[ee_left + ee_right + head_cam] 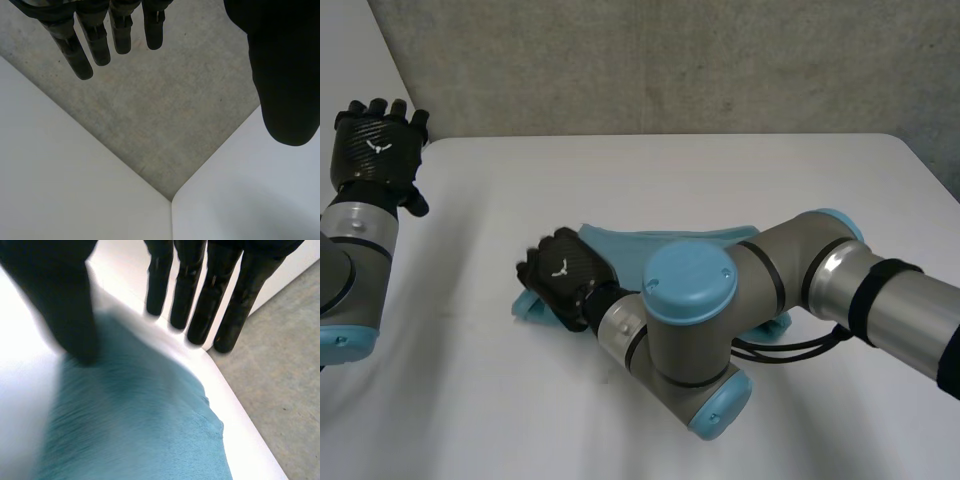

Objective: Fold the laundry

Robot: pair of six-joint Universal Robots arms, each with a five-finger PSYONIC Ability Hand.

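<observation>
The teal terry cloth (630,240) lies bunched under the right hand (560,270) — fingers straight, thumb apart, gripping nothing. The left hand (375,150) hangs well aside, fingers relaxed — folding looks barely begun.

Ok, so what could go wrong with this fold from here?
The right hand is at the teal cloth's end with straight fingers, not gripping, so a pull may slip. The right arm lies across the cloth and could bunch it. The left hand is at the table's far corner, pinning nothing.
</observation>
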